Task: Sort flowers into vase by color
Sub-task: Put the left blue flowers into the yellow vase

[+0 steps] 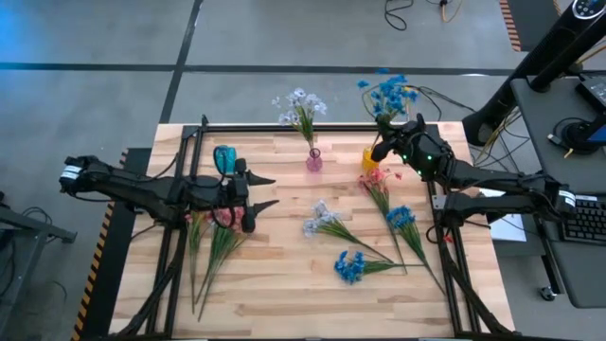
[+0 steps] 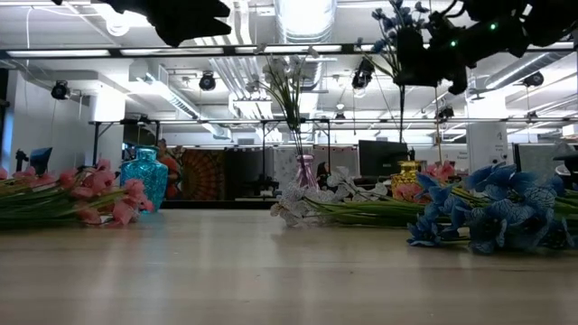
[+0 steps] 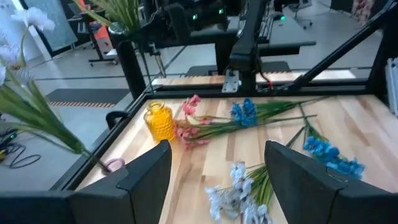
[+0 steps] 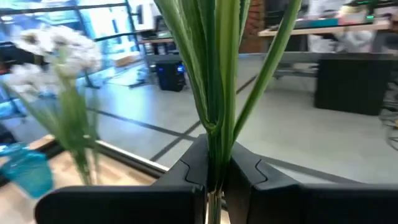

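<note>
My right gripper [image 1: 383, 144] stands above the yellow vase [image 1: 369, 157] at the far right, shut on a blue flower [image 1: 386, 93] whose blossoms rise above it. My left gripper [image 1: 269, 189] hovers open and empty over the table's left half, beside the teal vase [image 1: 224, 158]. A pink vase [image 1: 313, 161] at the far middle holds a lavender-white flower [image 1: 301, 104] by its stem. Pink flowers [image 1: 214, 232] lie below the left arm. One pink flower [image 1: 377, 180], two blue [image 1: 400, 218] [image 1: 350, 266] and one lavender-white [image 1: 322, 221] lie flat on the right half. My right gripper pinches the blue flower's green stems [image 4: 215, 146] between its two fingers, which come level from the table's right side and lie across them. The flower stands about upright, blossoms up, and its stem [image 2: 402, 117] hangs down toward the yellow vase [image 2: 408, 173]. I cannot tell whether its end is inside.
A black metal frame [image 1: 284, 126] runs along the table's far, left and right edges. Bare wood lies at the table's near middle [image 1: 284, 294]. Beyond the table are cables, a desk with a keyboard [image 1: 587, 218] at the right, and the room's floor.
</note>
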